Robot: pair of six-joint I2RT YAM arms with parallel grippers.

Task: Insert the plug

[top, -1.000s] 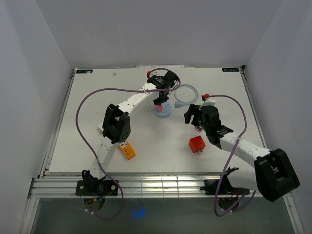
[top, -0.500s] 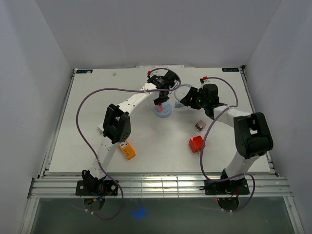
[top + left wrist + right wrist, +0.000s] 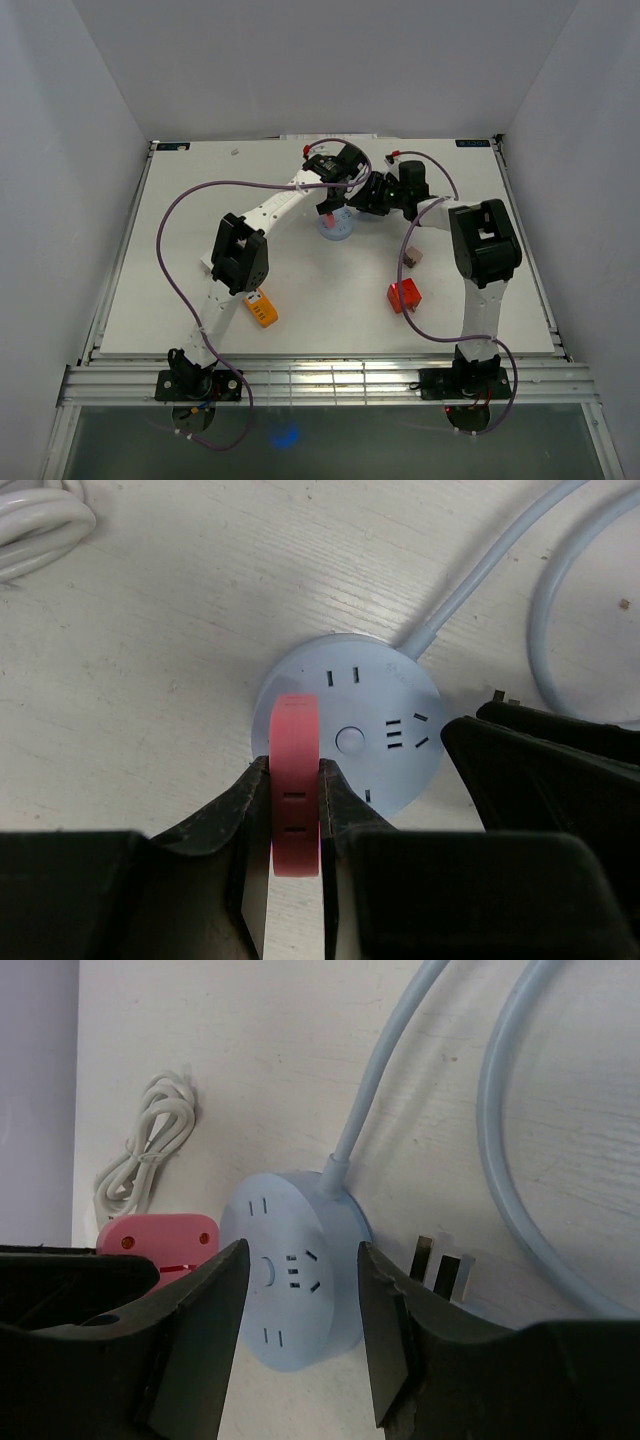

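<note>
A round light-blue socket (image 3: 337,230) lies on the white table at the back centre. My left gripper (image 3: 327,208) is shut on a red plug (image 3: 296,780) and holds it just above the socket's (image 3: 350,735) near-left edge. My right gripper (image 3: 368,197) is open beside the socket's right side. In the right wrist view its fingers (image 3: 205,1310) straddle the socket (image 3: 290,1280) without touching it. The red plug (image 3: 160,1240) shows at the left there. The right gripper's black body (image 3: 545,780) shows in the left wrist view.
The socket's pale blue cable (image 3: 520,1160) loops behind it and ends in a pronged plug (image 3: 440,1265). A coiled white cord (image 3: 145,1155) lies beyond. A red block (image 3: 403,295), a small grey-brown piece (image 3: 411,256) and an orange item (image 3: 262,307) lie nearer.
My right arm has swung from the middle right of the table up to the socket's right side. A small grey-brown piece lies where it was. The left gripper has stayed.
</note>
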